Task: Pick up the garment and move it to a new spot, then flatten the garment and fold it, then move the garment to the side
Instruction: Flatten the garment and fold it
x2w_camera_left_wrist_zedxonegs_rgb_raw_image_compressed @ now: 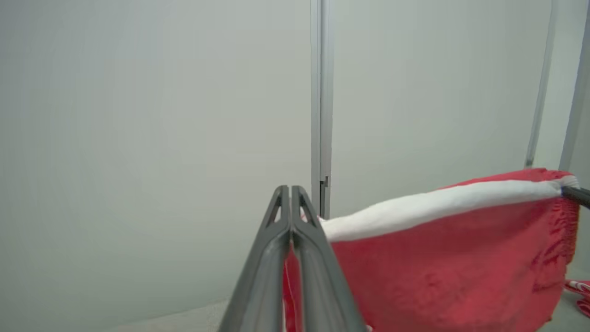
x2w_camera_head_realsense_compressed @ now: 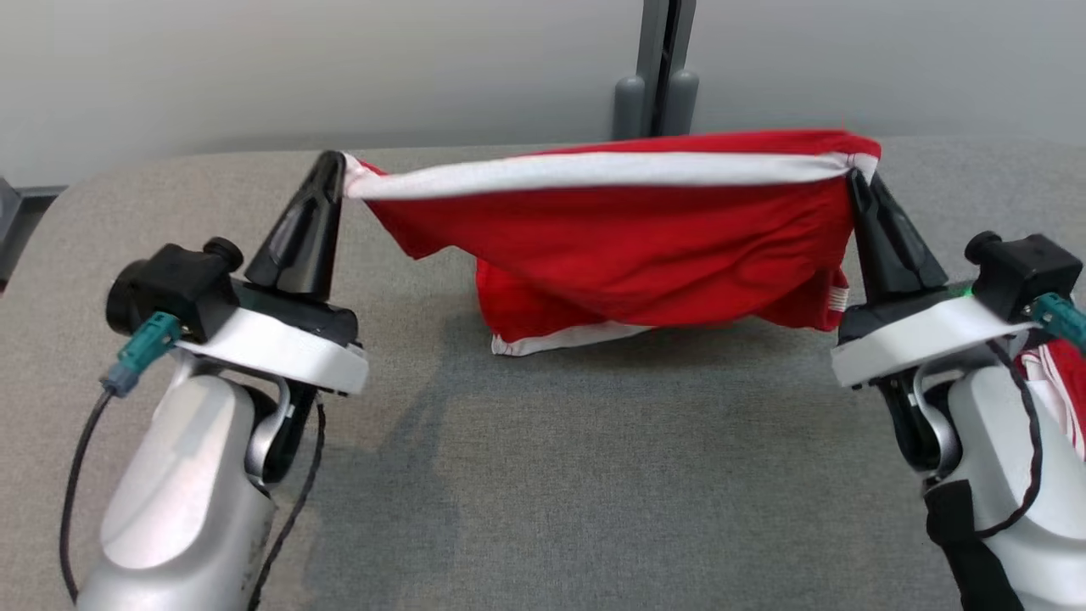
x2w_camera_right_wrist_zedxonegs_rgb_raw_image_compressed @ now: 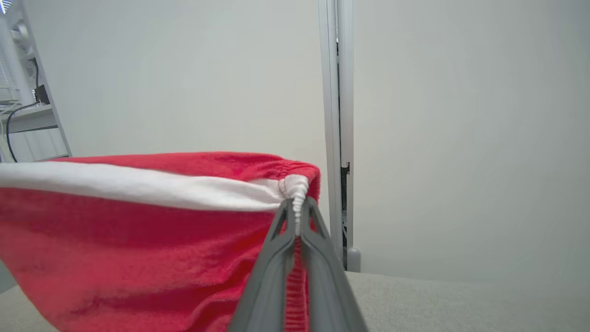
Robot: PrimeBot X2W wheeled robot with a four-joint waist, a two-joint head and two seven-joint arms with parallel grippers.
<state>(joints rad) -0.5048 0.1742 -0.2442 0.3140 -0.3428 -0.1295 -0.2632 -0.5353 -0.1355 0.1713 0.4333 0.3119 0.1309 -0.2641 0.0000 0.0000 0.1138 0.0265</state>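
Garment (x2w_camera_head_realsense_compressed: 628, 246): red, with a white band (x2w_camera_head_realsense_compressed: 594, 174) along its top edge. It hangs across the upper middle of the head view, stretched between the two claws.

Left claw (x2w_camera_head_realsense_compressed: 333, 161), upper left: fingers pressed together on the band's left corner. The left wrist view shows red cloth caught in the slit between them.

Right claw (x2w_camera_head_realsense_compressed: 855, 178), upper right: clamped on the band's right corner. In the right wrist view the white gathered edge bunches just above the tips.

Why held so: pinching the two ends of the band and keeping them apart draws the top edge nearly straight, so the body hangs and creases can fall out. This looks like preparation for laying it flat.

The middle sags. The lower hem (x2w_camera_head_realsense_compressed: 551, 339) hangs above the grey table (x2w_camera_head_realsense_compressed: 543, 475), centre frame, and the red body is wrinkled.

Judgement: lifted and spread, not yet flattened or folded.

Red-and-white cloth (x2w_camera_head_realsense_compressed: 1060, 382) behind the right forearm, lower right; I cannot tell what it is.
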